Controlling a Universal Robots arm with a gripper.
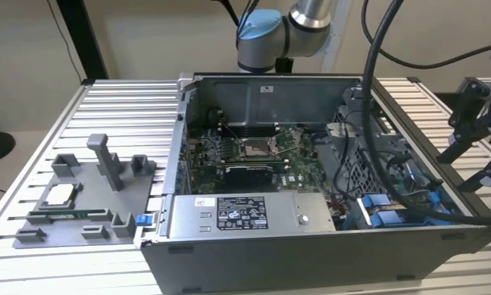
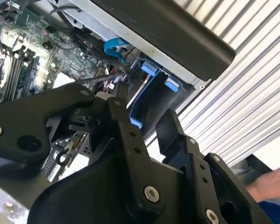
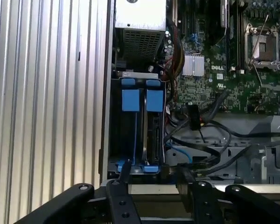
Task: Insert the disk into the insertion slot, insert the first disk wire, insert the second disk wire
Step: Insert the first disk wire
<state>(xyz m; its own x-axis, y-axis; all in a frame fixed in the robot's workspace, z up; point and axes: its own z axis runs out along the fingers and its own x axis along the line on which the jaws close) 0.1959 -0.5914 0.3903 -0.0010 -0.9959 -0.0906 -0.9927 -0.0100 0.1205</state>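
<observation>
Bright, even light; glare on ribbed table (image 2: 252, 93); case (image 1: 311, 255) interior dim, shadowed.

The exterior view looks down on the whole computer case (image 1: 311, 261). Both wrist views sit close above its insertion slot (image 3: 130, 140) (image 2: 147, 100), the second seemingly tilted.

Table (image 1: 122, 104): spans the exterior view, under the rest.
Case (image 1: 311, 258): centre to right of the frame, on the table.
Fixture (image 1: 65, 227): lower left, on the table, just beside the case.
Power supply (image 1: 245, 215): lower centre, in the case.
Motherboard (image 1: 245, 150): centre, behind the power supply.
Slot (image 1: 384, 212): lower right, in the case, beside the power supply.
Arm (image 1: 266, 37): top centre, behind the case.
Gripper (image 1: 463, 169): right edge, outside the case.
</observation>
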